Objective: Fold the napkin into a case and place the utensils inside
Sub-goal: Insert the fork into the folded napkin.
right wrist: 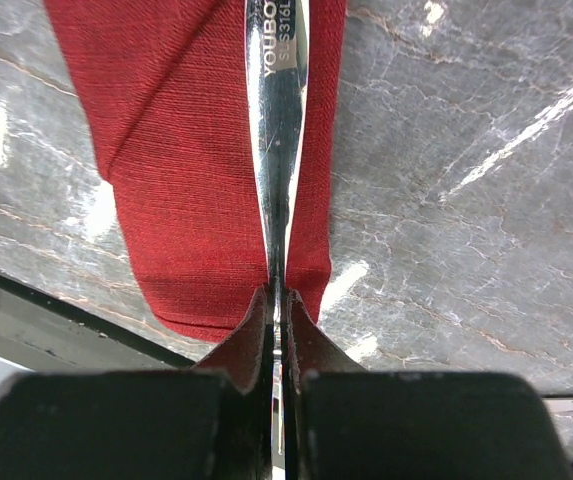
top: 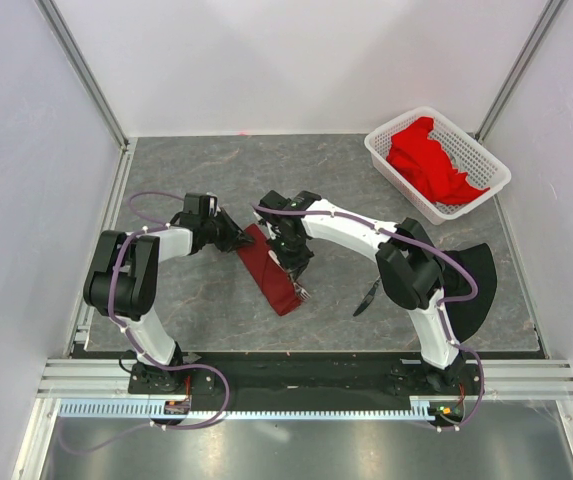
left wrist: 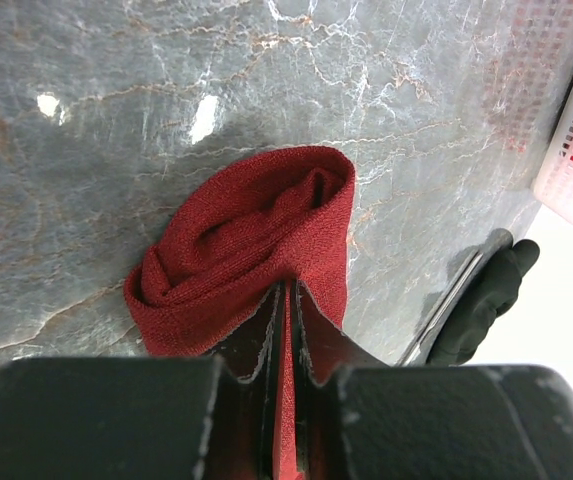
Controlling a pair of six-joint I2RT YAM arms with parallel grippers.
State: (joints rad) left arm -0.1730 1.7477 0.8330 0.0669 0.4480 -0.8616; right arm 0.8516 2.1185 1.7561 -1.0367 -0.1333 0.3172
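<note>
the case [top: 269, 268], a folded maroon cloth, lies diagonally between the arms, far-left to near-right. the left gripper [left wrist: 284, 290] pinches a cloth layer at its far-left end, fingers nearly together. the right gripper [right wrist: 278, 295], fingers closed, holds a silver utensil [right wrist: 276, 120] at the near-right end, with its shaft running along the case's long axis toward the left gripper.

Stamped lettering on the fork [right wrist: 277, 120] handle: "YOUBO" reads clearly, and beside it runs a second line ending "S316L".
</note>
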